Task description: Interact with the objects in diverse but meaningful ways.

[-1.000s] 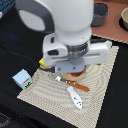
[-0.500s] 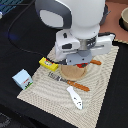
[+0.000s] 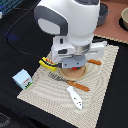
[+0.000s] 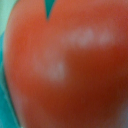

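The shiny red pepper (image 4: 65, 65) fills the wrist view, blurred and very close to the camera. In the exterior view only a reddish sliver of it (image 3: 75, 67) shows under the arm, above the tan plate (image 3: 75, 74). The gripper shows beneath the white arm body, but its fingers do not show in the wrist view. The yellow box with a red label (image 3: 47, 62) lies next to the plate on the exterior view's left. The pale blue carton (image 3: 22, 80) stands at the mat's corner. The white elongated piece (image 3: 76, 97) lies on the mat's near side.
A woven beige mat (image 3: 102, 80) covers the black table. Wooden-handled cutlery (image 3: 75, 84) lies by the plate, with another piece (image 3: 95, 62) beside it. A grey pot (image 3: 103, 12) and a bowl (image 3: 123, 17) stand at the back. A black cable (image 3: 12, 40) runs along the exterior view's left.
The arm has come down low over the plate. The yellow box has come into view from under it.
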